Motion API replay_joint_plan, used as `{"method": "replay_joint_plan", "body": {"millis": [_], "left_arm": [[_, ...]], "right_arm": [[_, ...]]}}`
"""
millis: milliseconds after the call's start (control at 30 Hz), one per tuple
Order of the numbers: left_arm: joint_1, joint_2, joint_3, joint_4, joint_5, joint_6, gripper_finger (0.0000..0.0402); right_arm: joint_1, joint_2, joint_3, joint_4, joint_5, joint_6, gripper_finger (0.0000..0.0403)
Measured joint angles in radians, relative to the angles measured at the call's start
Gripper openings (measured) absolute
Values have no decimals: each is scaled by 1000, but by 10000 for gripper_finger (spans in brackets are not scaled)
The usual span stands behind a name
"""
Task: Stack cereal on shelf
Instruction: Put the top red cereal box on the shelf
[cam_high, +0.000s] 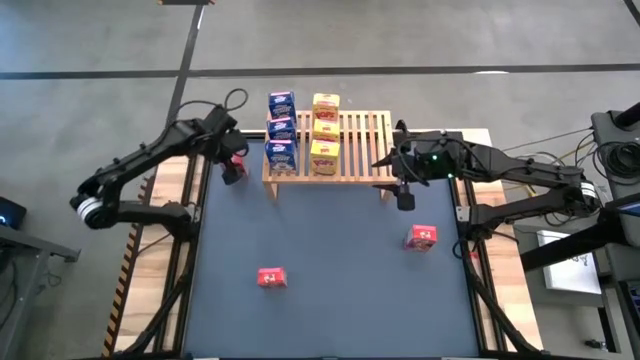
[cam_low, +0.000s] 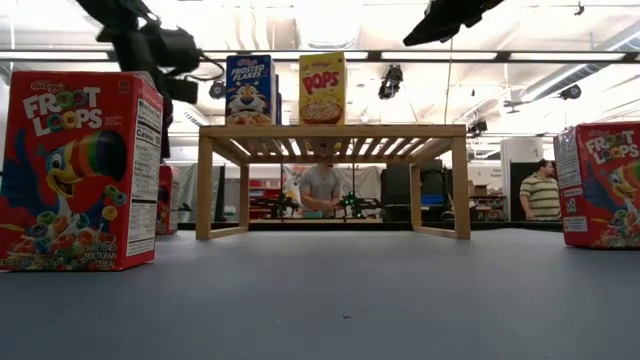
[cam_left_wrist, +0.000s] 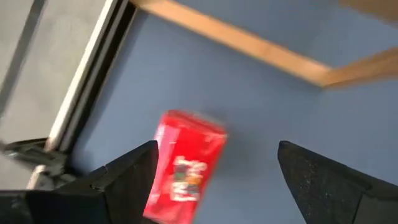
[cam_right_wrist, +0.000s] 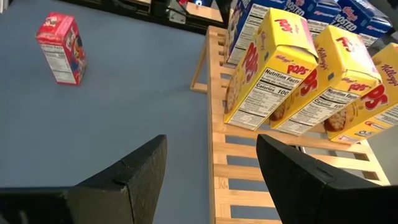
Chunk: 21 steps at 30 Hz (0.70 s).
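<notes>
6 cardboard cereal boxes stand on the slatted light-wood shelf (cam_high: 350, 145), 3 blue Frosted Flakes boxes (cam_high: 281, 128) beside 3 yellow Corn Pops boxes (cam_high: 325, 131). 3 red Froot Loops boxes sit on the matte blue table (cam_high: 330, 290). One red box (cam_left_wrist: 186, 167), blurred, lies just below the released, wide-open left hand (cam_left_wrist: 214, 171). The right hand (cam_right_wrist: 211, 168) hovers spread over the shelf's slats, empty.

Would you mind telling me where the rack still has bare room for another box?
The shelf is bare across its right half, from the yellow boxes to its right edge, where the right gripper hangs open. The left half is crowded: the blue boxes and yellow boxes stand in two rows, side by side.
</notes>
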Motion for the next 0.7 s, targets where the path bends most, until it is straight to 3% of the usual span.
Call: {"method": "replay_joint_plan", "body": {"millis": [333,700], "left_arm": [[5,133,51,-75,-143,135,314],[42,240,41,-71,-132,150,309]], "right_arm": [[0,0,-2,2,0,-20,238],[0,0,-2,2,-1,-28,238]]}}
